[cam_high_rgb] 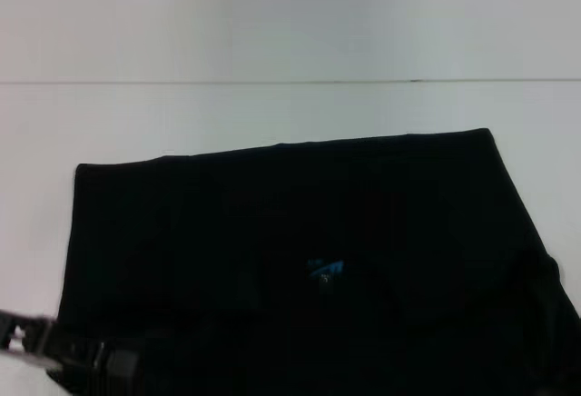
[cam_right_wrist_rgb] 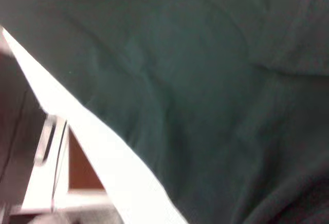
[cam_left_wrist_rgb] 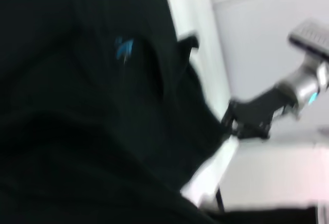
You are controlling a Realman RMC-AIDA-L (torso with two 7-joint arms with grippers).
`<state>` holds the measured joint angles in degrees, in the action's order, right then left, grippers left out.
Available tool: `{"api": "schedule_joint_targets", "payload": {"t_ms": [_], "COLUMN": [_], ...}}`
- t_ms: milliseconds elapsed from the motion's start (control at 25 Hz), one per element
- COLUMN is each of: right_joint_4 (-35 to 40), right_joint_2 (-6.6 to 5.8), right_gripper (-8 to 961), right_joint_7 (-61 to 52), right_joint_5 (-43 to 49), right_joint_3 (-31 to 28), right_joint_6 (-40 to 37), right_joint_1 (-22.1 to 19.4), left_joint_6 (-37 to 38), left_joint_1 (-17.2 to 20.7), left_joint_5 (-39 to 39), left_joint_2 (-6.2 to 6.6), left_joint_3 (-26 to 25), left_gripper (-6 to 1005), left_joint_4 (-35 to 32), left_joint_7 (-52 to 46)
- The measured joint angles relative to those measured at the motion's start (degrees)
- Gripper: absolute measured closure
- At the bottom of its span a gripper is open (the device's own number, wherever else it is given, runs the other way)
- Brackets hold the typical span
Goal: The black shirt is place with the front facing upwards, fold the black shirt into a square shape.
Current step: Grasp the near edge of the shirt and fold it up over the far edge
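We find the black shirt (cam_high_rgb: 300, 251) lying on the white table (cam_high_rgb: 272, 110), occupying the near half of the head view and running off its near edge. Its far edge is straight and its left side squared off, so we judge that at least one fold is in place. The blue neck label (cam_high_rgb: 325, 269) shows near the middle of the cloth. No chest lettering is visible. At the right side the cloth bulges outward and lies less tidily. Since the near portion is out of view, we cannot confirm a finished square, and we judge that further folding and squaring remain.

The left gripper (cam_high_rgb: 86, 355) sits at the near-left corner of the shirt, at or against the fabric edge. We cannot tell whether it is parted or closed, nor whether it grips cloth.

The right gripper (cam_left_wrist_rgb: 247, 118) appears in the left wrist view, at the shirt's edge. It is in contact with the fabric, but we cannot make out its opening. The right wrist view shows only loosely wrinkled shirt cloth and the table edge.
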<state>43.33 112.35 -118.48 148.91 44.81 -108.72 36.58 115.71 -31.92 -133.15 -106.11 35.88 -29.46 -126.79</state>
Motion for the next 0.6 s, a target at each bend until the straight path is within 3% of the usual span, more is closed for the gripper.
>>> {"api": "schedule_joint_targets", "payload": {"t_ms": [160, 320, 440, 600], "right_joint_4": [-4.5, -8.1, -10.9, -13.6], "right_joint_2": [-2.23, -3.85, -3.51, -1.59], "right_gripper": [934, 934, 933, 933], "right_joint_7": [-1.7, -9.2, -10.5, -9.3], "right_joint_5": [-0.2, -2.3, -7.8, -14.3], "right_joint_3": [-7.9, -17.5, -19.2, -18.8], "right_joint_6": [4.2, 16.2, 25.0, 33.0], "right_joint_1": [2.4, 4.2, 4.7, 5.8], "left_joint_6": [-2.2, -11.6, -20.2, -28.2], "left_joint_1": [-1.1, -2.0, -2.7, -4.3], "left_joint_5": [0.0, 0.1, 0.4, 1.5], "left_joint_2": [0.9, 1.29, 0.92, -0.83], "left_joint_3": [-9.2, -17.0, -18.9, -19.0], "left_gripper": [926, 922, 919, 915], "left_joint_4": [-0.1, -0.7, -0.1, -0.3], "left_joint_7": [-0.9, -5.0, -6.3, -5.4]}}
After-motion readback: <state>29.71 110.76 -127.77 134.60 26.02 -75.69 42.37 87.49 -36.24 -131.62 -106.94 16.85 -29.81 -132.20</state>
